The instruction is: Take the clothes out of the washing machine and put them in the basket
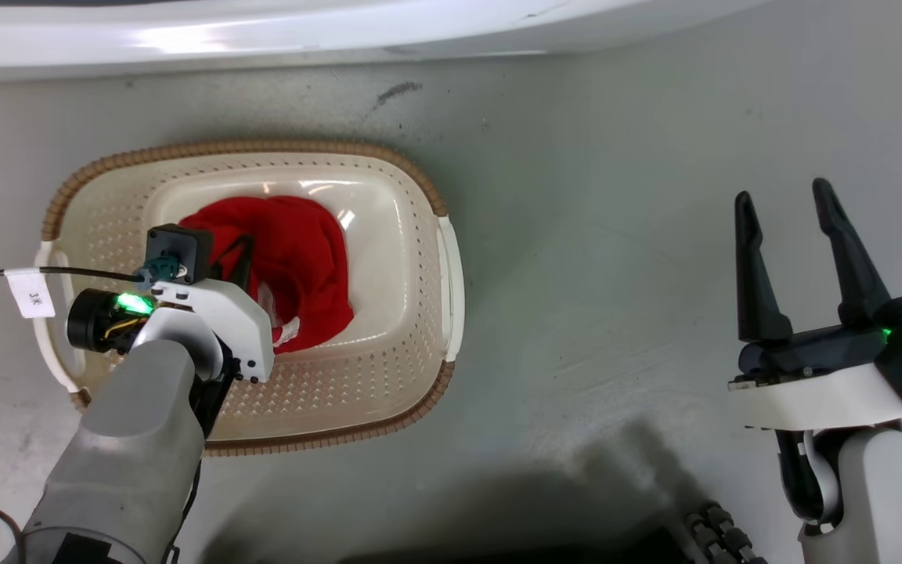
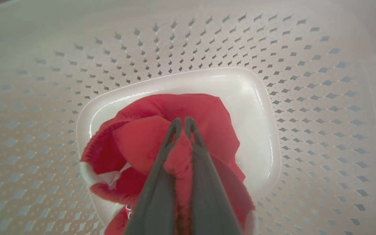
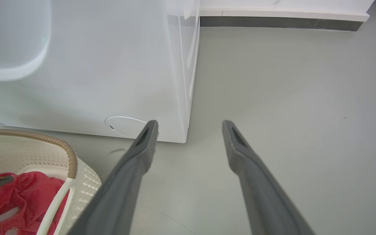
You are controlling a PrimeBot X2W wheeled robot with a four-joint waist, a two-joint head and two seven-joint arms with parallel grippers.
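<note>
left tool (image 2: 181, 124) pinching red clothes (image 2: 214, 117) down inside basket (image 1: 412, 352) | right tool (image 1: 782, 192) spread, over floor (image 1: 615, 235) beside washer (image 3: 109, 65), apart from basket

The washing machine (image 3: 93, 81) stands as a white wall close behind the far rim of the basket (image 1: 263, 147), with a narrow strip of floor (image 1: 615, 235) between them. The left arm (image 1: 138, 439) slants in over the basket's near left corner, and the left gripper (image 2: 181, 125), pinched on the clothes (image 1: 302, 251), takes up the middle. The clothes cover the middle and left of the basket's bottom. Bare bottom lies open along its far and right edges. Right of the basket the floor is open. The right gripper (image 1: 784, 196), fingers spread, hangs over it well apart from the rim.
</note>
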